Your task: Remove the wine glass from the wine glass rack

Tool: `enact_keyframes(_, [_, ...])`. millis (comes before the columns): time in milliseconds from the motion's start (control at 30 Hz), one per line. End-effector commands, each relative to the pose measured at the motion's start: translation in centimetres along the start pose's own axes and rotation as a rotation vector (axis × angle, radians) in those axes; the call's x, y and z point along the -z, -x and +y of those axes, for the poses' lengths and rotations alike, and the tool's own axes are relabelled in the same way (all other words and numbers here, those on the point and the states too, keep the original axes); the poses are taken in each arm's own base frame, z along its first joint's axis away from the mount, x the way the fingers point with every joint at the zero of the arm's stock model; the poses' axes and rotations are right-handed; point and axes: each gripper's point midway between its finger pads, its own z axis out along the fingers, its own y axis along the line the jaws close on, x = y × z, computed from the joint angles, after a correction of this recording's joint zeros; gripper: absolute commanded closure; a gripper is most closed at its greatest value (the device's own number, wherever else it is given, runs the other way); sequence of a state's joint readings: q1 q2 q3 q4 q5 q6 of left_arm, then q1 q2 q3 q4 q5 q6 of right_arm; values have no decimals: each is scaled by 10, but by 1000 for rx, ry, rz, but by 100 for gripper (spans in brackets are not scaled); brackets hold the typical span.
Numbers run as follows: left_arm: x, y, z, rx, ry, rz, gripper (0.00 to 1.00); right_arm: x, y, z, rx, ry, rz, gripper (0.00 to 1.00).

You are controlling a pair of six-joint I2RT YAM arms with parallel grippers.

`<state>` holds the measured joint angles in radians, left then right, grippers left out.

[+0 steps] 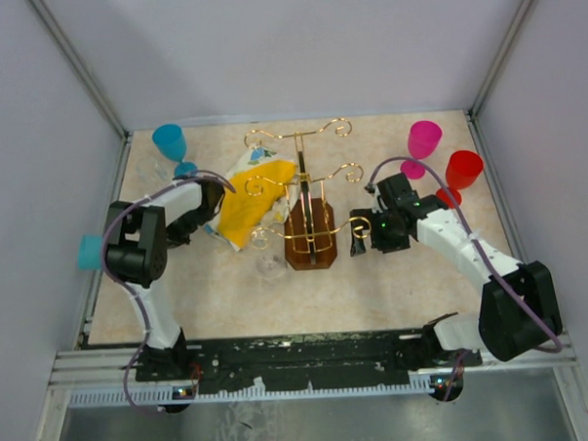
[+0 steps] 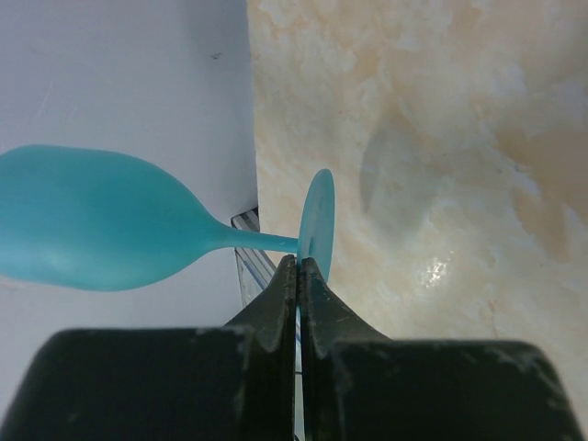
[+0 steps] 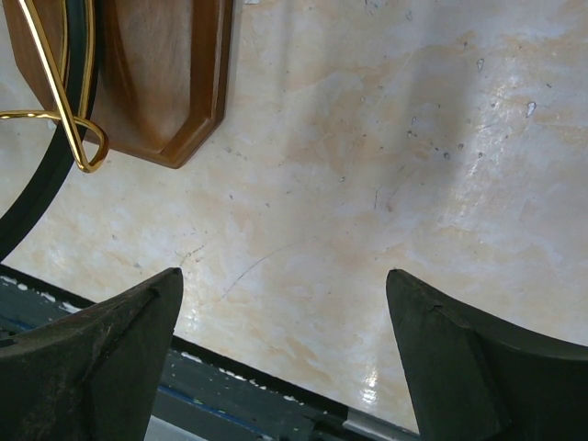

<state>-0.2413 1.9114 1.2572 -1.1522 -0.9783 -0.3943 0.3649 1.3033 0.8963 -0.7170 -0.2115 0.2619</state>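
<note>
While the rack (image 1: 309,235) stands near the middle of the table (image 1: 394,275), its gold wire arms curling out above a dark wooden base, the teal wine glass (image 2: 101,220) is well off to the left of it and touches none of its wires. It lies level in the air beyond the table's left edge, with its bowl pointing away from the rack and the pale wall (image 2: 119,73) behind it. The left gripper (image 2: 297,266) has its fingers pressed together on the rim of the glass's round foot, so it holds the glass by that thin edge. The right gripper (image 3: 283,273) hangs just right of the rack's base with its fingers spread wide and nothing between them, only bare table below. A corner of the base and a gold wire loop show at the upper left of its wrist view. A yellow-and-white cloth (image 1: 246,203) lies against the rack's left side. A clear glass (image 1: 269,261) shows faintly just left of the base; whether it hangs from a wire or rests on the table I cannot tell. A blue glass (image 1: 171,143) stands far left of the rack, and a pink glass (image 1: 424,140) and a red glass (image 1: 462,167) stand to its right.
</note>
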Motion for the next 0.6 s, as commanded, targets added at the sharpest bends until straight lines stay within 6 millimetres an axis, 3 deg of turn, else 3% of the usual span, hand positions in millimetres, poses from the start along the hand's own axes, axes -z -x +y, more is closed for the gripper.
enact_keyframes(0, [1,3,-14,-9,3,3,100,4,8,5,28,16,-39,8])
enact_keyframes(300, [-6,7,-38,-46,-26,6,100,24,16,-11,20,-107,-51,4])
enact_keyframes(567, [-5,13,-63,-89,-67,3,100,47,11,-21,-54,-175,-87,1])
